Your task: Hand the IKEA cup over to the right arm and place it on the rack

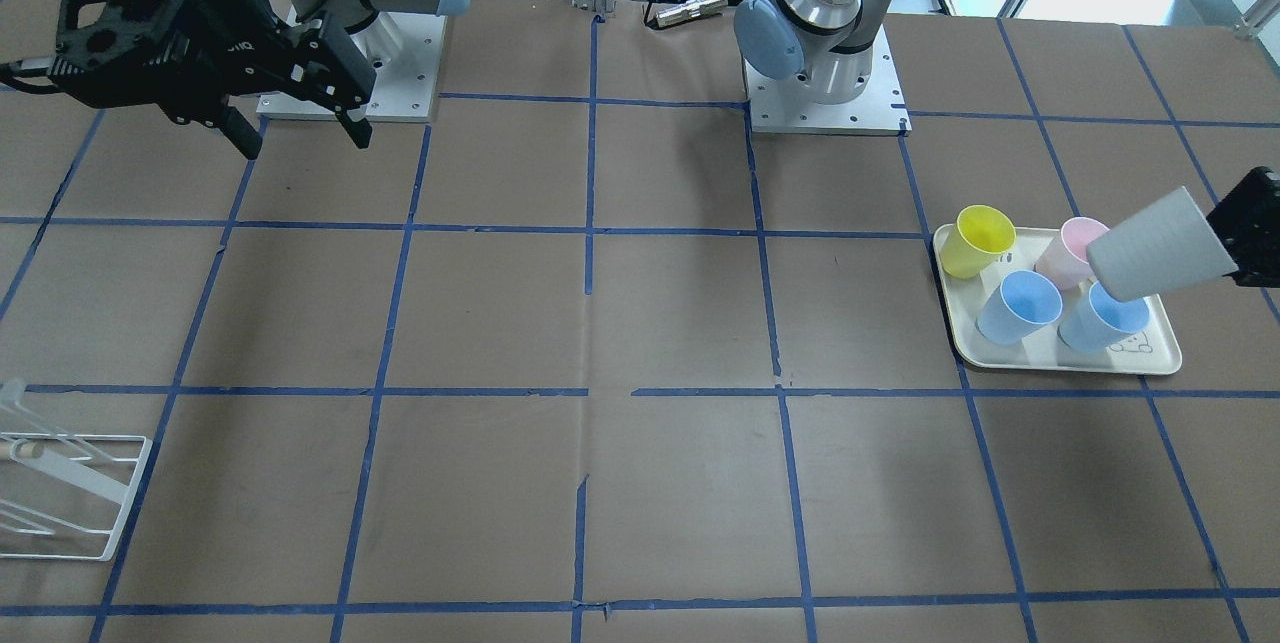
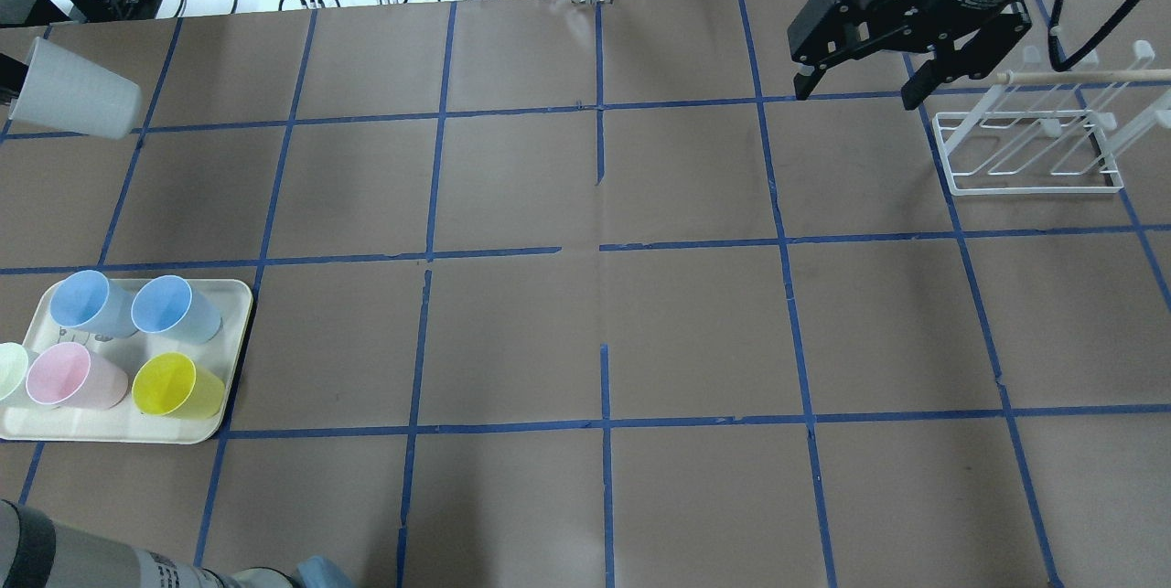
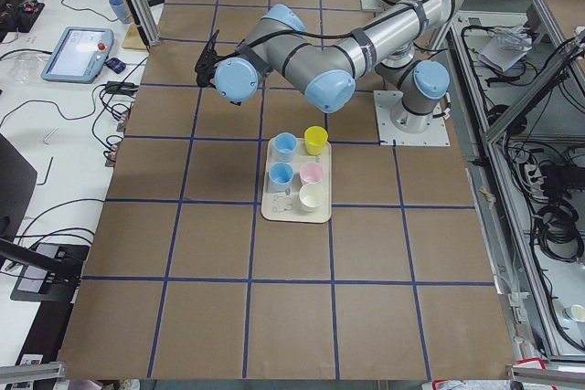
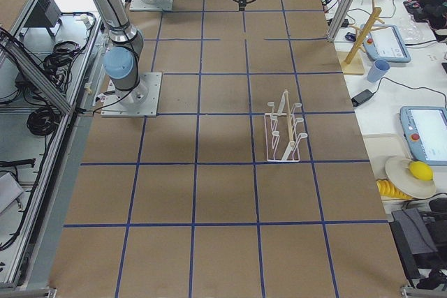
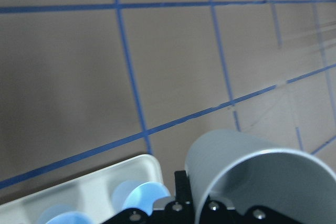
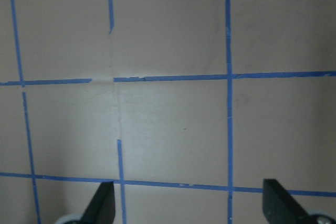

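Six cups in all: one pale-grey IKEA cup (image 1: pixel 1160 245); two light-blue cups (image 2: pixel 91 303); one pink cup (image 2: pixel 73 376); one yellow cup (image 2: pixel 177 385); one cream-white cup (image 3: pixel 312 195); one tray (image 2: pixel 110 428); one rack (image 2: pixel 1034 191); two arms, the left arm (image 3: pixel 302 57) and the right arm (image 4: pixel 115 12).

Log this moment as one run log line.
left gripper: shut on IKEA cup, raised, tilted | right gripper: open, empty | rack: no cup | handover: pending

A tray (image 2: pixel 119 425) lies on the tabletop (image 2: pixel 604 332) at the robot's left end, with five cups (image 2: pixel 174 309) standing in it — the rack (image 2: pixel 1034 190) stands at the right end, well apart. The IKEA cup (image 2: pixel 78 99) hangs tilted in the left tool (image 1: pixel 1250 233), apparently forward of the tray — the right tool (image 2: pixel 858 99) hangs above the tabletop near the rack's left side.
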Controlling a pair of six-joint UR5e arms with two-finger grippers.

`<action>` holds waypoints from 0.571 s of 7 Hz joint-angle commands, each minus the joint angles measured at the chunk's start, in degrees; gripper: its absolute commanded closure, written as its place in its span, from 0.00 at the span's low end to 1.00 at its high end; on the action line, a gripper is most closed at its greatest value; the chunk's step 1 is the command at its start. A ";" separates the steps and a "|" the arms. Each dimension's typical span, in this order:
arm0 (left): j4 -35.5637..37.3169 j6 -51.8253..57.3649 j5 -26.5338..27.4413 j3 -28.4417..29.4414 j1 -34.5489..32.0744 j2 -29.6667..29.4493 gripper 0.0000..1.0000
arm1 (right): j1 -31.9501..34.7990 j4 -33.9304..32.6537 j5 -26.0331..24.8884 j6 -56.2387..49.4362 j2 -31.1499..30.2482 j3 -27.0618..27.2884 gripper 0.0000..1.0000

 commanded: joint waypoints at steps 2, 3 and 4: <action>-16.89 -0.18 -16.99 -4.30 -5.85 2.11 1.00 | 2.23 0.37 10.61 0.98 0.36 0.27 0.00; -19.54 -0.18 -18.69 -7.19 -8.31 3.33 1.00 | 3.28 0.11 15.45 2.64 0.54 0.71 0.00; -20.52 0.00 -23.92 -10.61 -13.12 4.91 1.00 | 3.47 0.89 15.76 7.71 0.80 1.32 0.00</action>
